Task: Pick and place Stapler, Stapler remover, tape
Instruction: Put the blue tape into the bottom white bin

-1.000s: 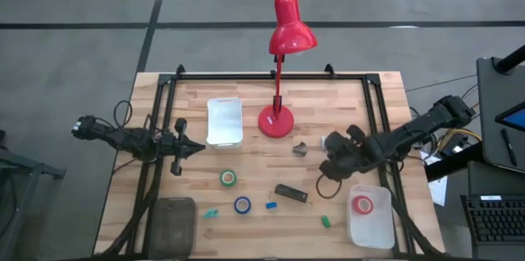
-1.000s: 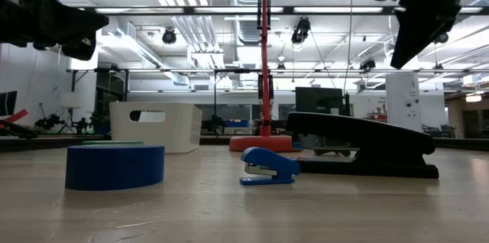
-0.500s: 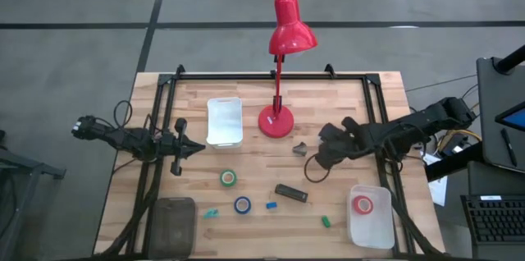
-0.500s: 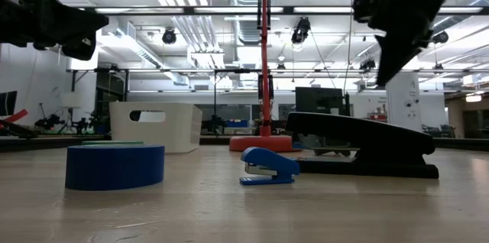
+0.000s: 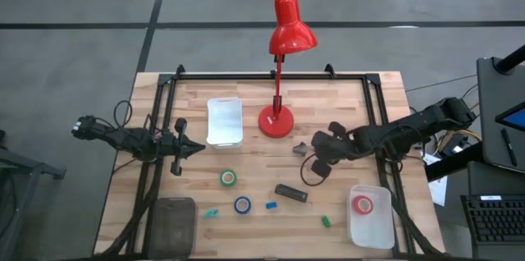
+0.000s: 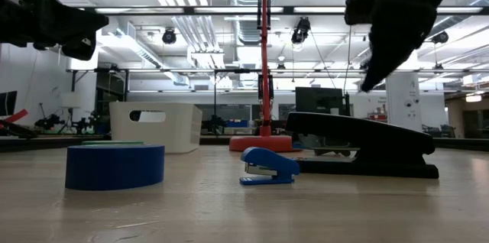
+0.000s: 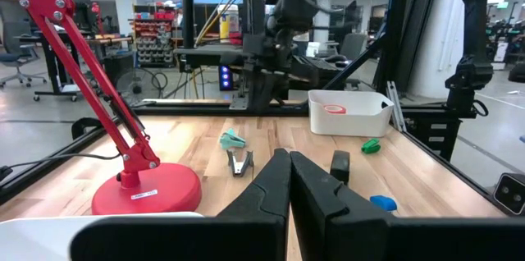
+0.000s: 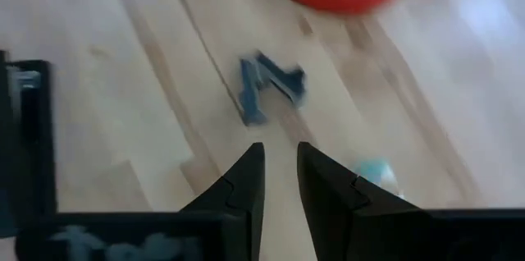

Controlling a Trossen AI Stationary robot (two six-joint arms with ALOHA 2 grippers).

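Fingers of the right gripper (image 5: 315,169) are standing nearly together with only a thin slit between them and nothing in it, hovering above the pale wooden tabletop (image 5: 246,162).

Just ahead of the tips in the right wrist view is lying the small dark metal staple remover (image 8: 271,87), its jaws splayed. In the high view it is sitting beside the gripper, between it and the round red base of the desk lamp (image 5: 276,121).

On the other side of the gripper, toward the table's front edge, the small black oblong stapler (image 5: 290,193) is resting flat and untouched. Further off are lying a green tape roll (image 5: 228,178) and a blue tape roll (image 5: 242,204). A red tape roll (image 5: 362,204) is already sitting in the white plastic bin (image 5: 371,230) beside the right arm.

I judge the staple remover to be the target. To do this well, the fingers need to spread before descending and straddle the remover's narrow body across its width, not its splayed claws. Centring matters, since so light a piece is likely to skid on the wood if one finger touches first.

Farthest away, the left gripper (image 5: 182,148) is waiting at the table's opposite edge, its fingers pressed together and empty.
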